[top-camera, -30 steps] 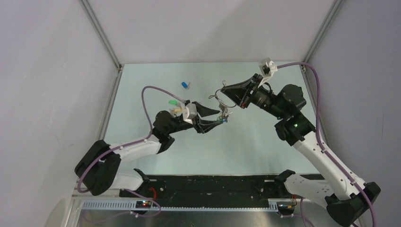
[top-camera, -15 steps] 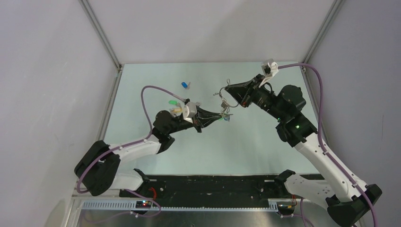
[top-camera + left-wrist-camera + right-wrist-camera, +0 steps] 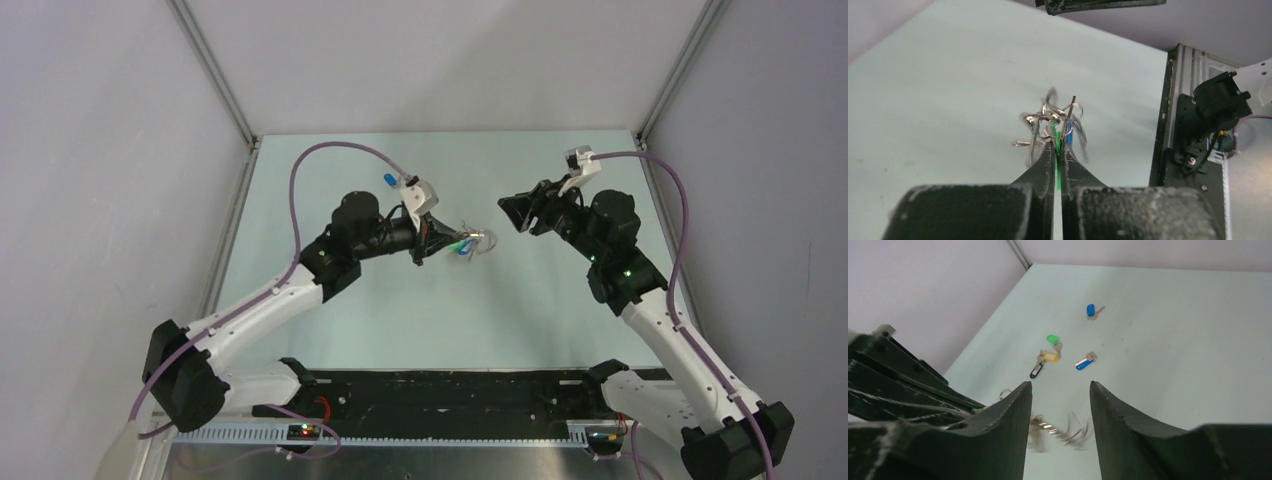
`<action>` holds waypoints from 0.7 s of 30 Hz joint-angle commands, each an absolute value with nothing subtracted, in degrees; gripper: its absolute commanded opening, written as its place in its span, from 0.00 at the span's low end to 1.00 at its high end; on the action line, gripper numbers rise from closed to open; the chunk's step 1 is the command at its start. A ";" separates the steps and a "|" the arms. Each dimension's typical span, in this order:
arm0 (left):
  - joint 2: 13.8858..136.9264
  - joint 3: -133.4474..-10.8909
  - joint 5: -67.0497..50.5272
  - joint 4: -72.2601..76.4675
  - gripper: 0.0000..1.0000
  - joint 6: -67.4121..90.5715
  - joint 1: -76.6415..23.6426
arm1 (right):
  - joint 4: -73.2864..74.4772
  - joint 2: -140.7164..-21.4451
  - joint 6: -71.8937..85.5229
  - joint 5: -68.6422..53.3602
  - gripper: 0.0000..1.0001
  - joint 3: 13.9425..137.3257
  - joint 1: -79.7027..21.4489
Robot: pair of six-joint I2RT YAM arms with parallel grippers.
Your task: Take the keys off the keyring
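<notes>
Left gripper: jaws pressed together on the keys, held above mid-table. Green and blue caps show at the pinch. Keyring: motion-blurred within the silver bunch, cannot be singled out. Right gripper: parted, empty, apart to the right. Far left: loose capped keys lying on the table.

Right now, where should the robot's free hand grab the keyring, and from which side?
Probably the bare wire loop of the keyring that pokes out past the left gripper, which is shut on the keys at a green cap. Only that far side is free. The open right gripper faces it, so come straight in from there, fingers across the wire.
</notes>
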State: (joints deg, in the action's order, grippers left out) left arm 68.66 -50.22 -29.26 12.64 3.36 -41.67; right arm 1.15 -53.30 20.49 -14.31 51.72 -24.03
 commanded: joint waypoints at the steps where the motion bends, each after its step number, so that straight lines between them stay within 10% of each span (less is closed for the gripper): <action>1: 69.03 -59.62 -27.27 -12.69 0.00 -2.36 -41.54 | -0.26 -51.93 15.91 -17.30 0.54 50.04 -23.19; 21: 77.25 -82.20 -30.44 -45.32 0.00 -15.15 -39.03 | -11.44 -54.09 -3.08 -33.24 0.57 41.21 -34.12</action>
